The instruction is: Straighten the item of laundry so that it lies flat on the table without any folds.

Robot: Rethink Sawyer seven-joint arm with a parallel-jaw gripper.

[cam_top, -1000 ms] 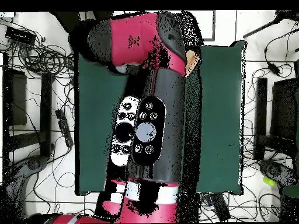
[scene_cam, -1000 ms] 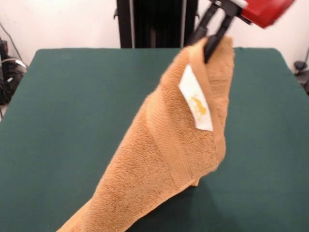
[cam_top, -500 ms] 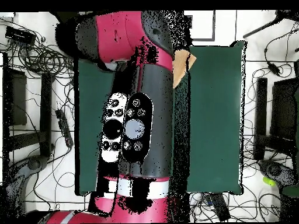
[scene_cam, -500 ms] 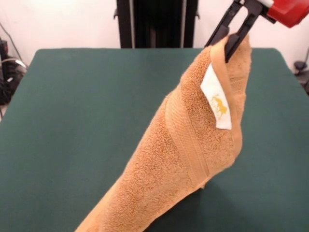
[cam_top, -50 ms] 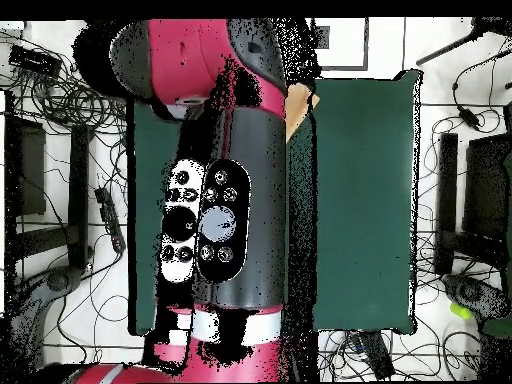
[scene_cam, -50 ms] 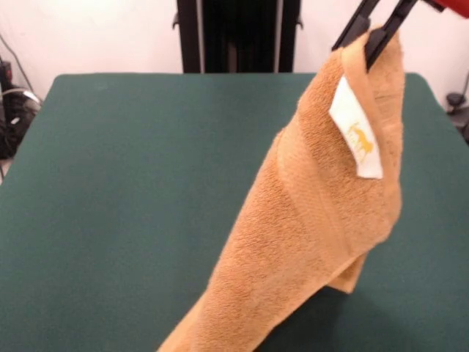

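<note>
Gripper: the black two-fingered gripper [scene_cam, -50 ms: 375,28] enters at the top right of the front view, its fingers clamped on the top corner of the towel.
Towel: the orange-tan terry hand towel [scene_cam, -50 ms: 315,220] hangs from the gripper, draped in a long diagonal fold that runs down and left to the picture's bottom edge; whether its lower end touches the table cannot be seen.
Tag: the small white tag [scene_cam, -50 ms: 357,138] with a gold mark faces the camera just below the gripped corner.
Table: the large dark green felt-topped table [scene_cam, -50 ms: 132,183] lies beneath and behind the towel.
Overhead view: the red and black arm [cam_top, -50 ms: 215,200] covers most of the table; only a small patch of towel [cam_top, -50 ms: 298,105] shows beside it.
Change: against the earlier frames, the gripper and gripped corner sit higher and further right in the front view, and more of the towel is raised.
</note>
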